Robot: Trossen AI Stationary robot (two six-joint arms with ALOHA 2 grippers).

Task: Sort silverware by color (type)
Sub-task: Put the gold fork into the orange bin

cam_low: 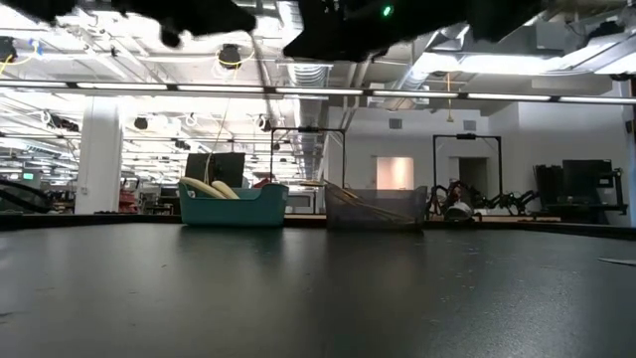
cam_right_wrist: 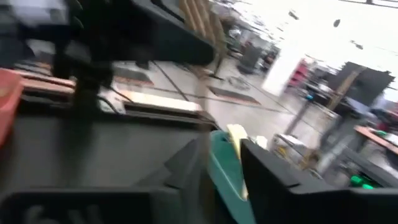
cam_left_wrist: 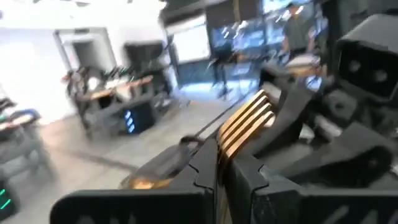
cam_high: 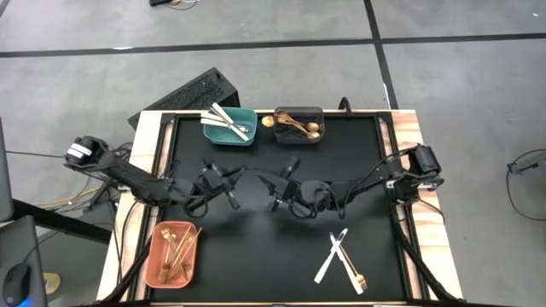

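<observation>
Left end effector point(cam_left_wrist: 221, 165) hangs above the middle of the black surface point(cam_high: 256, 256), pinching a gold fork point(cam_left_wrist: 245, 121) between its fingers. Right end effector point(cam_high: 275, 189) hovers just beside it; whether it is spread I cannot tell. White knives point(cam_high: 223, 121) lie in the far teal bin point(cam_high: 247, 139), gold spoons point(cam_high: 294, 125) in the far grey bin point(cam_high: 317, 111), gold forks point(cam_high: 177, 247) in the near-left salmon bin point(cam_high: 155, 271). Two white knives and a gold utensil point(cam_high: 341, 256) lie near right.

1. A large industrial lab or workshop is shown.
2. Exposed ceiling ducts point(cam_low: 308, 75) and strip lights point(cam_low: 417, 96) are seen.
3. Workbenches with other robot arms point(cam_low: 487, 202) are visible beyond the table point(cam_low: 318, 288).
</observation>
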